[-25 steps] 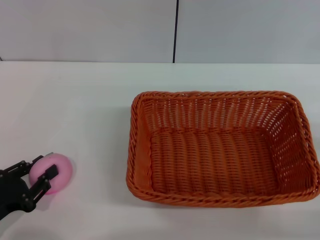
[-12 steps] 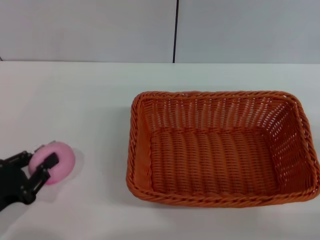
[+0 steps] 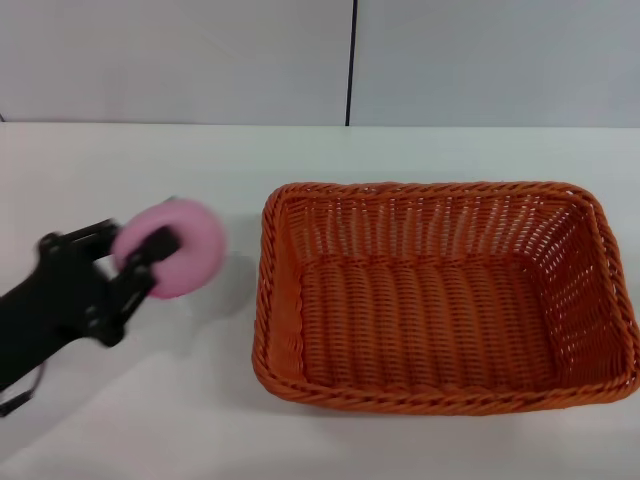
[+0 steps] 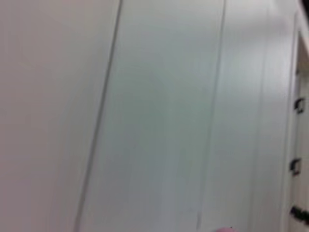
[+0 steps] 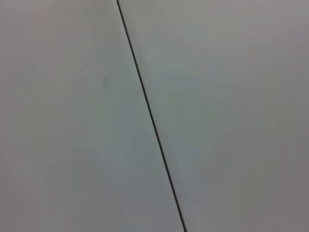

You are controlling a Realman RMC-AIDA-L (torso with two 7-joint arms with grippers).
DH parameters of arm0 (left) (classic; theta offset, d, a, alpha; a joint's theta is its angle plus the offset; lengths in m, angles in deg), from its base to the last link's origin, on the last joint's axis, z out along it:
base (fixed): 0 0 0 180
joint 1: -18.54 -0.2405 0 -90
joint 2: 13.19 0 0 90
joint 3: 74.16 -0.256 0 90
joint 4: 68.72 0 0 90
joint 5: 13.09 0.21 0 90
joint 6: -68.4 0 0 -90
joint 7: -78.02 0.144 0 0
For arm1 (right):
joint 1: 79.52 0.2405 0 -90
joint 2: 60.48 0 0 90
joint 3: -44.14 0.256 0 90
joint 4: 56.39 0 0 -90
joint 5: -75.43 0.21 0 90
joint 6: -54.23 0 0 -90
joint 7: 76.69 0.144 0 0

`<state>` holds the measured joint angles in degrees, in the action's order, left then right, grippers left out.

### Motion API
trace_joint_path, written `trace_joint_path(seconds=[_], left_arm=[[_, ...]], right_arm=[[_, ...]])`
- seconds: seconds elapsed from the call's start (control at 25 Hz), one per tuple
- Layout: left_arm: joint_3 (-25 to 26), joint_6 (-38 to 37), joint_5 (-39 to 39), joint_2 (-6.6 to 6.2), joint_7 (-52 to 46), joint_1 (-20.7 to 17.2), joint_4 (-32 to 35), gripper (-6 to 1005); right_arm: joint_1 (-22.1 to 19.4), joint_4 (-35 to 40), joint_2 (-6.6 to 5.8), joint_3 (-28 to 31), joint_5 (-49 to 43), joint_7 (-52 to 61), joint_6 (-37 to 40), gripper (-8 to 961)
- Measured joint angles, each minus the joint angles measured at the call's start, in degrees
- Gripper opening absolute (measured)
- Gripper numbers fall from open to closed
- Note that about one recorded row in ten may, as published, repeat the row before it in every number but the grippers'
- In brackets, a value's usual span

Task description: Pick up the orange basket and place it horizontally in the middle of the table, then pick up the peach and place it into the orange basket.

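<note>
The orange basket (image 3: pixel 440 295) lies lengthwise across the white table (image 3: pixel 150 170), right of centre, with nothing in it. In the head view my left gripper (image 3: pixel 135 255) is shut on the pink peach (image 3: pixel 180 247) and holds it above the table, just left of the basket's left rim. A sliver of the peach (image 4: pixel 226 230) shows at the edge of the left wrist view. My right gripper is out of view.
A grey wall with a dark vertical seam (image 3: pixel 351 60) stands behind the table. The right wrist view shows only wall panels and a dark seam (image 5: pixel 149 116). White tabletop stretches to the left of the basket and in front of it.
My left gripper has lifted the peach off the table at the near left and carried it up and to the right, toward the basket's left side. The basket has not moved.
</note>
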<state>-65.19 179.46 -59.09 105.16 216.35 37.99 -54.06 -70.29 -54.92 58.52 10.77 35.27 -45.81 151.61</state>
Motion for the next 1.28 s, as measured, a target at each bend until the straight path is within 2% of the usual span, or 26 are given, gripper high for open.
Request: trace_joint_path(seconds=[0.2,0.32,0.36,0.6,0.84,1.04,1.2,1.28], left_arm=[[-0.5,-3.3,0.0,0.07,0.5,2.4,-4.7,162],[-1.9,-13.9,0.3,0.26,0.7,6.3,-14.0,139],[-1.9,-14.3,0.3,0.26,0.7,6.4,-14.3,131],[-1.8,-22.4,2.4,0.39,7.2,7.4,-21.2,266],[-1.9,-24.3,2.4,0.38,8.9,7.3,-22.5,401],[-2.1,-24.3,2.4,0.25,8.8,6.7,-22.7,665],[-1.0,-24.3,2.0,0.23,9.0,5.9,-22.7,783],[1.9,-24.5,1.7,0.2,10.7,4.7,-22.6,812]], right_arm=[[-0.2,0.0,0.08,1.0,0.0,0.0,0.0,429],[-0.4,-0.1,0.09,1.7,0.0,0.0,0.1,429],[-0.7,-0.1,0.09,2.8,0.0,0.0,0.2,429],[-1.3,-0.3,0.09,5.2,0.0,0.0,0.1,429],[-1.5,-0.2,-0.02,6.4,0.0,0.0,0.1,429],[-1.3,0.0,-0.06,6.4,0.1,0.0,0.0,429],[-1.1,0.2,-0.12,6.5,0.1,0.0,-0.1,429],[-1.0,0.3,-0.16,6.8,0.1,0.0,-0.4,429]])
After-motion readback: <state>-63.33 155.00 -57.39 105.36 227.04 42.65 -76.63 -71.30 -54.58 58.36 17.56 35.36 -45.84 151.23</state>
